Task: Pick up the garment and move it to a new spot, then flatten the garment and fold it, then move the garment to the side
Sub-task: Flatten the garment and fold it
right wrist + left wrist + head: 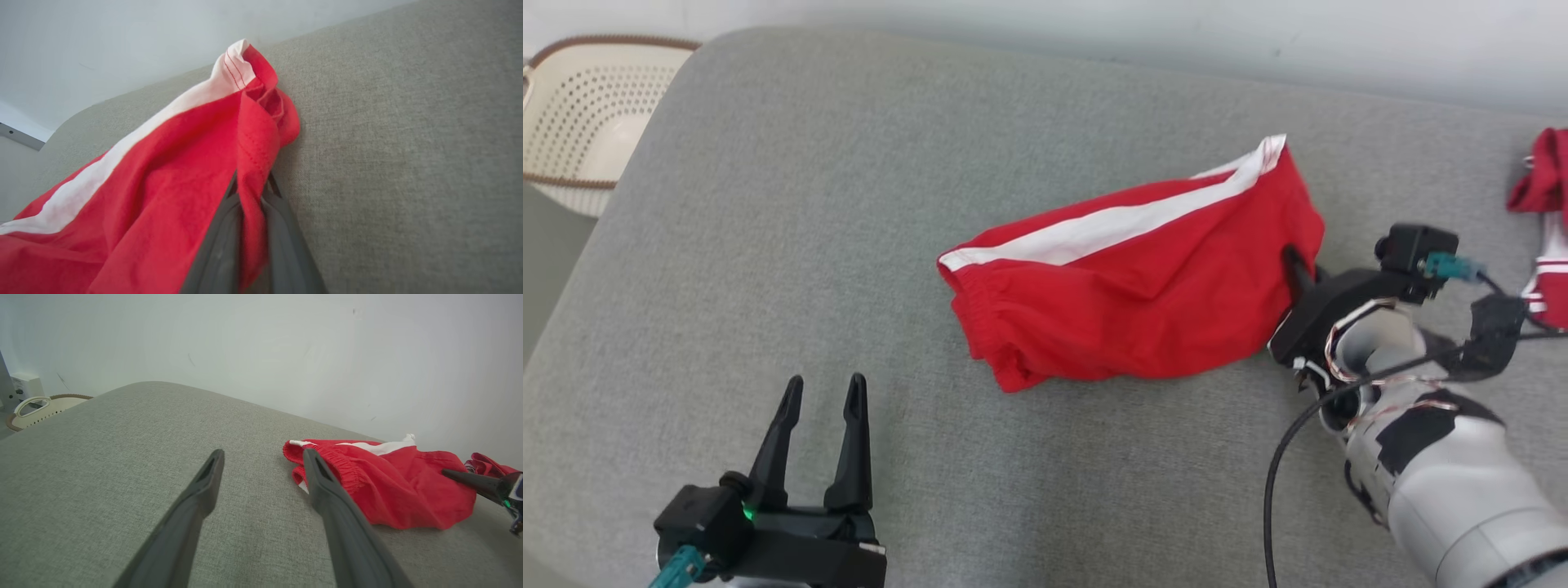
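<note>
The garment [1131, 294] is a pair of red shorts with a white side stripe, lying folded over on the grey cushion. My right gripper [1294, 265] is at its right hem, shut on a pinch of red cloth. In the right wrist view the garment [163, 192] hem runs pinched between my two dark fingers [216, 245]. My left gripper [821, 400] stands open near the front left, well clear of the cloth. In the left wrist view its fingers [204, 490] frame bare cushion, with the garment [392, 486] off to the right.
A grey cushioned surface [809, 245] carries everything. A cream perforated basket [580, 122] stands off its far left corner. Another red and white cloth [1547, 212] lies at the right edge. A pale wall runs along the back.
</note>
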Available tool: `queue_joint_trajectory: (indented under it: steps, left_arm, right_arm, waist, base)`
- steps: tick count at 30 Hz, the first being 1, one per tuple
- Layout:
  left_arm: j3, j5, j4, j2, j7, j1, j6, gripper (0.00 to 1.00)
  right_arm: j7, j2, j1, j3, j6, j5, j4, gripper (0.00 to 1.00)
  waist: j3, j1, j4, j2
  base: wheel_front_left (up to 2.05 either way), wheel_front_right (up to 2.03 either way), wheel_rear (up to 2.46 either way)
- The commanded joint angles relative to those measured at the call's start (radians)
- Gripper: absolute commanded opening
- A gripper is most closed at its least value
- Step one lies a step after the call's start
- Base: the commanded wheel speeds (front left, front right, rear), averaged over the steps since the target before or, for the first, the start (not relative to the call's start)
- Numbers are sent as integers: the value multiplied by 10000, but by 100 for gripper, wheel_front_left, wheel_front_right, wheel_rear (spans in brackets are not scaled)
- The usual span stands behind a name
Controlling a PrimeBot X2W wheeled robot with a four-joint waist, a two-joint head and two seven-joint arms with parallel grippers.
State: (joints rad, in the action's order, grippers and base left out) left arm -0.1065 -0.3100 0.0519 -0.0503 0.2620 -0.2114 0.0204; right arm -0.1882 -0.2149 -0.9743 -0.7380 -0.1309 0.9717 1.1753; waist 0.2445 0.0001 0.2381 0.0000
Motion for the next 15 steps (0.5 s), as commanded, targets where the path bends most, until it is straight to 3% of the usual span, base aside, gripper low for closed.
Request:
queue_joint_trajectory:
  steps: [1, 15]
  left_arm:
    - [27, 93, 49, -7, 42, 144, 8, 100]
    - [3, 298, 244, -7, 42, 758, -32, 100]
  right_arm:
    - [-31, -15, 209, -36, 5, 97, -97, 0]
    - [-278, -438, 2762, -405, 5, 1454, -2750, 0]
  waist:
    - [-295, -1, -269, 0]
    - [-1372, -1, -1084, 0]
  base:
    - [0, 0, 0]
    - [0, 0, 0]
